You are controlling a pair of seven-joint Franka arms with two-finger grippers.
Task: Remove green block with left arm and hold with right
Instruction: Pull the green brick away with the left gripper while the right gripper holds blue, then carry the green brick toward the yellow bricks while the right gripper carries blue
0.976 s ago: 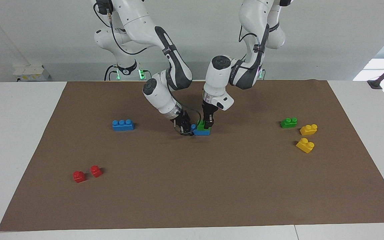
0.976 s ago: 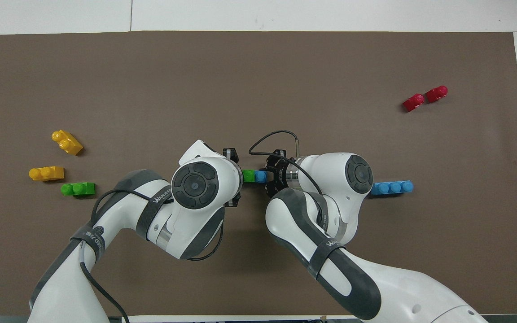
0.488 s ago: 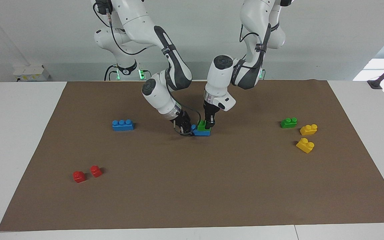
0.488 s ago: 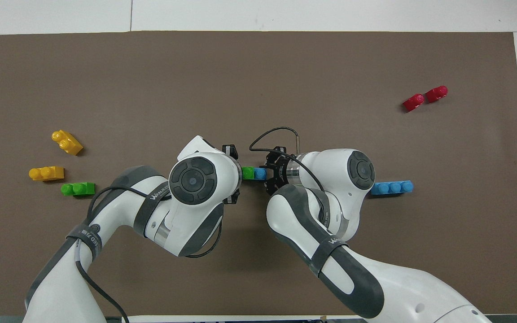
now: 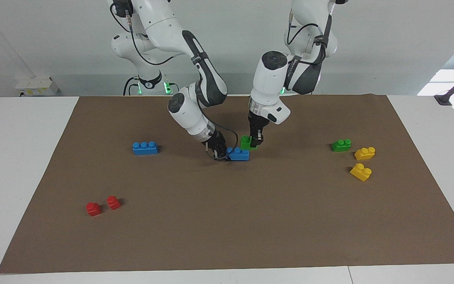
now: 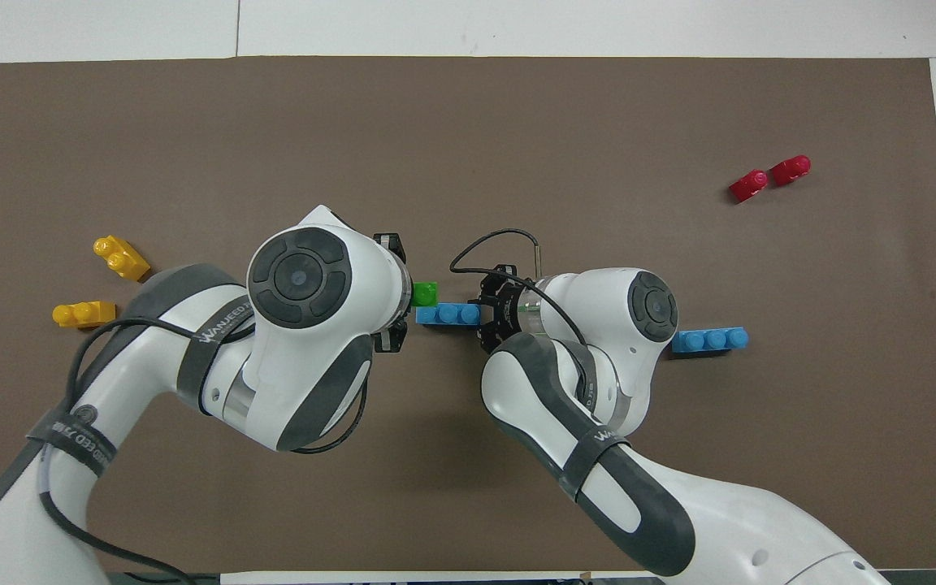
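Near the middle of the brown mat (image 5: pixel 250 221), the left gripper (image 5: pixel 255 142) is hanging down from its arm and clenching the green block (image 5: pixel 246 142), which is sitting clear of the blue brick (image 5: pixel 238 154), just above that brick's end toward the left arm's side of the mat; in the overhead view only a corner of the green block (image 6: pixel 425 292) is peeking out from under the left wrist, right beside the blue brick (image 6: pixel 448 314). The right gripper (image 5: pixel 221 152) is coming in slantwise and low, clamping the other end of that blue brick, which is lying flat on the mat with its studs up. A second green block (image 5: pixel 341 145) is resting toward the left arm's edge of the mat, with two yellow bricks (image 5: pixel 364 153) (image 5: pixel 361 172) lying just beside it, one of them farther from the robots than the rest. A longer blue brick (image 5: pixel 145 148) with three studs is lying toward the right arm's edge, well apart from the grippers. Two small red pieces (image 5: pixel 93 208) (image 5: pixel 113 202) are sitting close together toward the mat's corner farthest from the robots on the right arm's side. The mat is covering most of a white table (image 5: pixel 14 157).
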